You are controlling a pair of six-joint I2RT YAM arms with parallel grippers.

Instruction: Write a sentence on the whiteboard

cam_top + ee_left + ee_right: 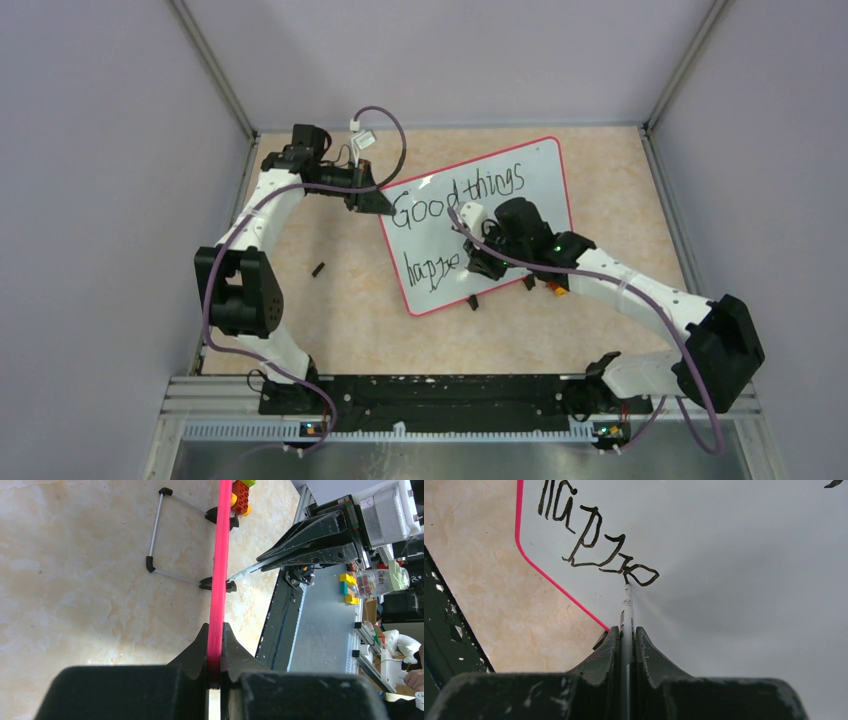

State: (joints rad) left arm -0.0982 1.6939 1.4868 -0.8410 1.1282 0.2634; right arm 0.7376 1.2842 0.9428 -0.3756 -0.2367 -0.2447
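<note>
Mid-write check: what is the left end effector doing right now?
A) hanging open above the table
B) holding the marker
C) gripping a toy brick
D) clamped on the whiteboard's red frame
D: the left end effector is shut on the red edge of the whiteboard, while the marker sits in the right end effector.

The whiteboard (545, 178) (glossy, red-framed) sits skewed on the table (340, 300). Its black sentence (445, 198) reads "Good things" above a half-written second line.

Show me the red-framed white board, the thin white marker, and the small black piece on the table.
Red-framed white board (541, 168): top external view, bare white area near its far right corner.
Thin white marker (626, 609): right wrist view, its barrel.
Small black piece (319, 269): top external view, its middle.
</note>
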